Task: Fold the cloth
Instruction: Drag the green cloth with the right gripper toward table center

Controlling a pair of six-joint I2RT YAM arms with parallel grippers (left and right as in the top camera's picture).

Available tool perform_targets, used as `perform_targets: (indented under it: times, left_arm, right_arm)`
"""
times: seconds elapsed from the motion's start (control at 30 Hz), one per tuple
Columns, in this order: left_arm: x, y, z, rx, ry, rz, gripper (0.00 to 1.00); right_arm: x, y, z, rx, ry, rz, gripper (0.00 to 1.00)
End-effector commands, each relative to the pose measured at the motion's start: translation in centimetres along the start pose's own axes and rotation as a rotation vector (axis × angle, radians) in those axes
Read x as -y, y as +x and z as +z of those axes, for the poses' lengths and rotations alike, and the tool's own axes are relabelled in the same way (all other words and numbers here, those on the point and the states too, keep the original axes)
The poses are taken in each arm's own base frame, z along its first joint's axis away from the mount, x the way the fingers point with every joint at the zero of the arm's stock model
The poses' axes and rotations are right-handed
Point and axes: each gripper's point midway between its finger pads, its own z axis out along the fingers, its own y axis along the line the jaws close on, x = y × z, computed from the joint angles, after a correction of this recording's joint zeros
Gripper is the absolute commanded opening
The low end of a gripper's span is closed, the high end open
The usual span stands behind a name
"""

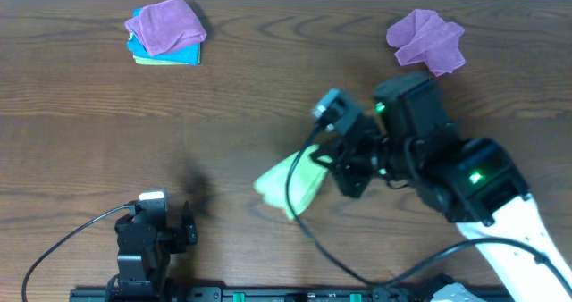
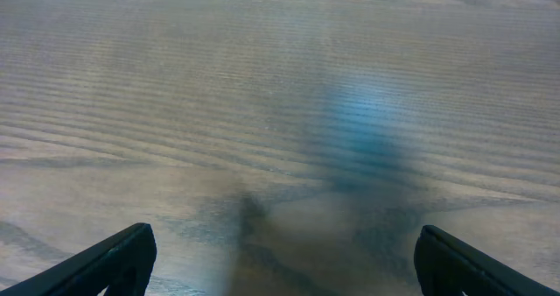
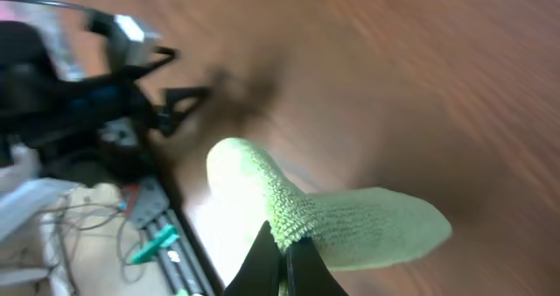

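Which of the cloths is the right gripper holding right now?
The lime-green microfibre cloth, pinched in the shut right gripper. The stacked purple cloth and the crumpled purple cloth lie free at the far edge.

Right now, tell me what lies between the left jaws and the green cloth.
Only bare table runs from them to the cloth; the overhead view shows it.

A lime-green cloth (image 1: 290,181) shows against a dark brown counter (image 1: 268,96) with fine wood grain, alongside a purple cloth (image 1: 427,39) and a second purple cloth (image 1: 167,25) over a blue cloth (image 1: 165,54).
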Motion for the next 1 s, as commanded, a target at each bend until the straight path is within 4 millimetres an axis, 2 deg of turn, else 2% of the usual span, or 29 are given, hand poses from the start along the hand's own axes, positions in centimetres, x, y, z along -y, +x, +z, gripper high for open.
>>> perform_targets:
  times: [0.0,0.1,0.17,0.27,0.33,0.37,0.4,0.43,0.47,0.53,0.63,0.7,0.87,0.97]
  left_arm:
    - [-0.3,1.0,0.3,-0.028,-0.016,0.02,0.95]
    - [-0.3,1.0,0.3,-0.028,-0.016,0.02,0.95]
    - [-0.3,1.0,0.3,-0.028,-0.016,0.02,0.95]
    - [-0.3,1.0,0.3,-0.028,-0.016,0.02,0.95]
    - [-0.3,1.0,0.3,-0.028,-0.016,0.02,0.96]
    - [-0.3,1.0,0.3,-0.028,-0.016,0.02,0.95]
    - [-0.3,1.0,0.3,-0.028,-0.016,0.02,0.95]
    - [-0.3,1.0,0.3,-0.028,-0.016,0.02,0.95]
    - [-0.3,1.0,0.3,-0.028,-0.016,0.02,0.96]
    - [-0.3,1.0,0.3,-0.028,-0.016,0.02,0.95]
    - [-0.3,1.0,0.3,-0.028,-0.016,0.02,0.95]
    - [-0.3,1.0,0.3,-0.028,-0.016,0.02,0.95]
    - [-0.3,1.0,0.3,-0.028,-0.017,0.02,0.95]
    - [-0.3,1.0,0.3,-0.028,-0.016,0.02,0.95]
  right_arm:
    - [-1.5,-0.6,0.2,0.016,-0.049,0.012,0.01]
    - [0.7,-0.3,1.6,-0.02,0.008,0.037,0.01]
    - [3.1,0.2,3.1,-0.05,0.048,0.059,0.01]
    - [8.8,1.1,5.7,-0.093,0.152,0.121,0.01]
    - [14.1,2.0,6.6,-0.116,0.273,0.183,0.01]
    - [17.2,2.5,6.6,-0.119,0.346,0.224,0.09]
    - [20.3,3.0,6.4,-0.115,0.416,0.269,0.3]
    - [23.0,3.6,5.8,-0.105,0.478,0.321,0.87]
    - [25.0,4.1,5.3,-0.093,0.515,0.366,0.96]
    - [27.7,4.8,3.6,-0.049,0.544,0.455,0.99]
    - [28.9,4.9,1.7,0.015,0.513,0.505,0.99]
    - [28.5,4.6,1.1,0.043,0.46,0.51,0.98]
    - [25.0,4.1,2.6,0.037,0.245,0.462,0.95]
    - [23.5,4.0,4.1,-0.002,0.209,0.384,0.91]
